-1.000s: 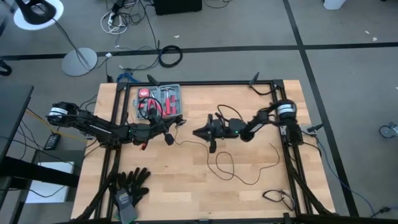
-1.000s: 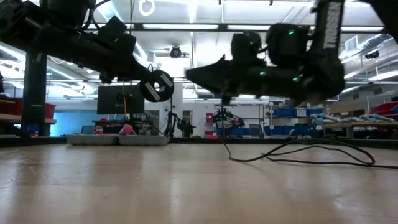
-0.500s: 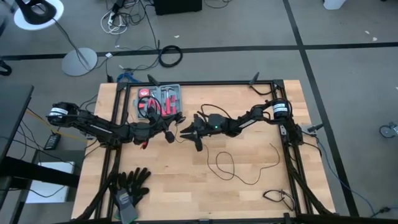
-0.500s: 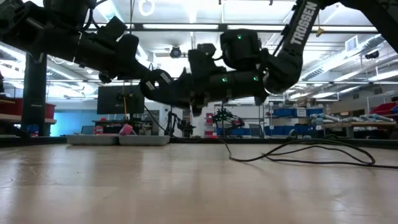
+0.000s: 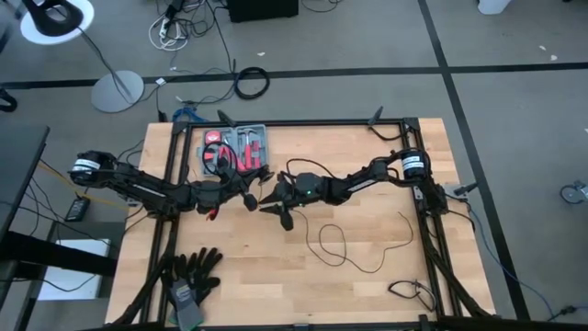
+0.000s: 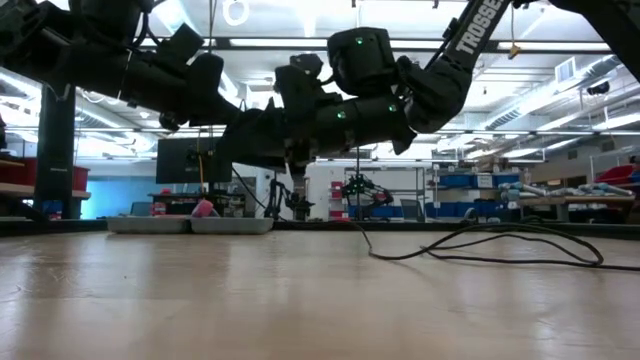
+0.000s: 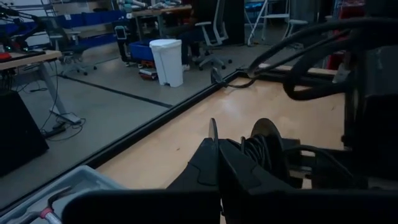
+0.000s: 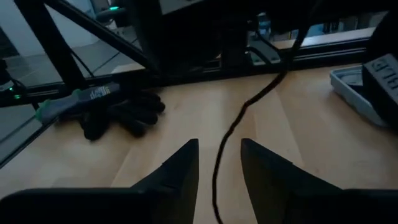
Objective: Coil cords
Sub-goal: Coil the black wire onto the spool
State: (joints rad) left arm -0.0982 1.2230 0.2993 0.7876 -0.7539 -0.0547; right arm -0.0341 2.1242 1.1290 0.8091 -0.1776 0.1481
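A: The right gripper [image 5: 269, 199] is being held out over the middle of the table [image 5: 367, 276], just beside the left gripper [image 5: 250, 199], both raised off the wood. In the right wrist view its fingers [image 8: 177, 171] are being shown parted, with the cord [image 8: 239, 121] running up through the gap between them, not yet pinched.

B: And the left gripper is being kept clenched. In its own wrist view, wire is being seen wound on a small round puck [image 7: 266, 146] just past the shut fingers [image 7: 214, 158]; whether the puck itself is clamped cannot be told.

A: The rest of the cord is being left in a loose loop [image 5: 333, 244] on the wood, trailing off toward the right arm's side.

B: For a good step, the strand is best being centred between the parted fingers before any closing. A light pinch is being judged wiser, so the wire can slide as slack is drawn toward the puck.

A: The risk being judged: a strand this thin slipping out sideways.

B: The gloves [image 8: 115, 109] at the table's edge are being shown clearly by the right wrist view. The tool tray [image 5: 237, 147] beyond the grippers is being placed from above and by the left wrist view.

A: And the height of the arms above the table is being given by the low view.
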